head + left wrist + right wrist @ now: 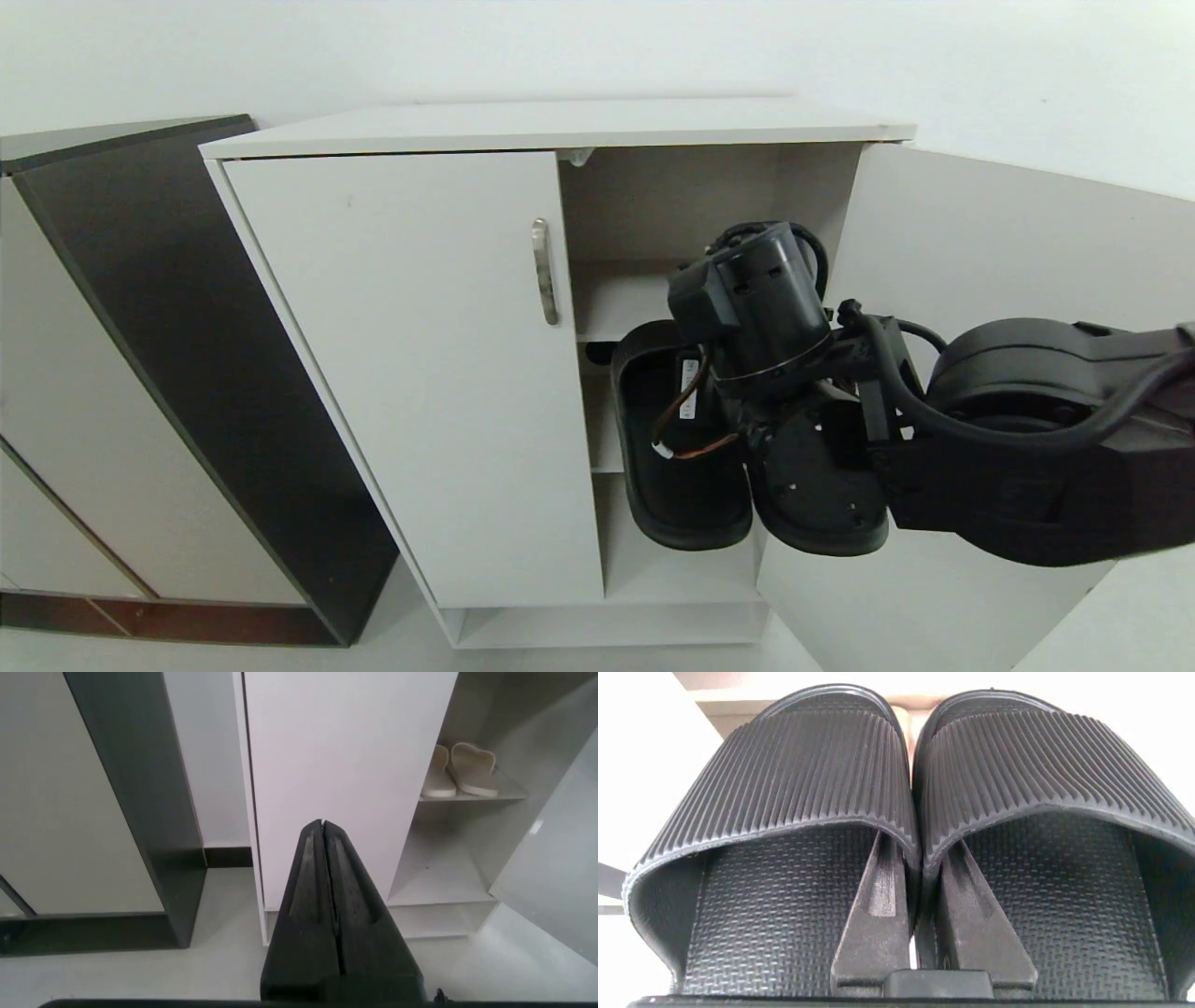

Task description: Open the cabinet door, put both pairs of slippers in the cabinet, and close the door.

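We see the white cabinet (560, 126) with its left door (411, 373) closed and its right door (980, 243) swung wide open. A metal handle (543, 271) sits on the closed door's inner edge.

The right gripper (920, 859) holds the pair of black slippers (686, 476) in front of the open half, heels hanging down and toe ends up by the shelves. Its fingers (873, 915) stand narrow, 1 inside each slipper, clamping the 2 adjoining side walls between them. We cannot tell whether the toes have passed the cabinet's front edge.

The left gripper (322, 826) hangs low before the closed door, its 2 fingers pressed flat together with nothing between them.

Inside the open half, a pair of cream slippers (460, 770) rests side by side on a shelf (509, 793), with 1 more level below. A dark grey cabinet (187, 373) stands just beside the white one on the left.
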Robot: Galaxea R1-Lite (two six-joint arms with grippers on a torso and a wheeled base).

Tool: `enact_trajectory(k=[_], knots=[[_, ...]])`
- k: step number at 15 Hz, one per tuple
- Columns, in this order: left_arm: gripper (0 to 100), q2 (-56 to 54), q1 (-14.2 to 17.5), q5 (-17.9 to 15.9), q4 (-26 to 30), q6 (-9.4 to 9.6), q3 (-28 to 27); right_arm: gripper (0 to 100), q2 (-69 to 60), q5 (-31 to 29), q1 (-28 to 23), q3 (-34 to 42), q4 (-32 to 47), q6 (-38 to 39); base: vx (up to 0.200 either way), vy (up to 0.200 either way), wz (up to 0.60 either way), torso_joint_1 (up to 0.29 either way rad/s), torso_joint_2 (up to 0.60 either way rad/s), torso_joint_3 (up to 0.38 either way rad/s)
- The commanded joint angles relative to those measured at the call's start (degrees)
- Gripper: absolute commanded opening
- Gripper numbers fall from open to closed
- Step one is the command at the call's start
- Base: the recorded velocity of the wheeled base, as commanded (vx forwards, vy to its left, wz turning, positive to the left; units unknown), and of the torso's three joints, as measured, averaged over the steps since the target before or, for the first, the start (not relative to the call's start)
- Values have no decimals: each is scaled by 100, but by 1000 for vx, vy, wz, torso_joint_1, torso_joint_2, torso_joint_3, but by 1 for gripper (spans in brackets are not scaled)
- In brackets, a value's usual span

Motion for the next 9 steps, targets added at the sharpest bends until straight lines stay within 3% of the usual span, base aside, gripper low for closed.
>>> enact_trajectory(k=[1,9], knots=[[0,7,6,1,-1,7,0,0,91,10,-88,-59,-45,-21,200,0,0,-2,-2,-2],[0,7,6,1,-1,25,0,0,179,1,-97,-252,-107,-249,200,0,0,2,4,0]])
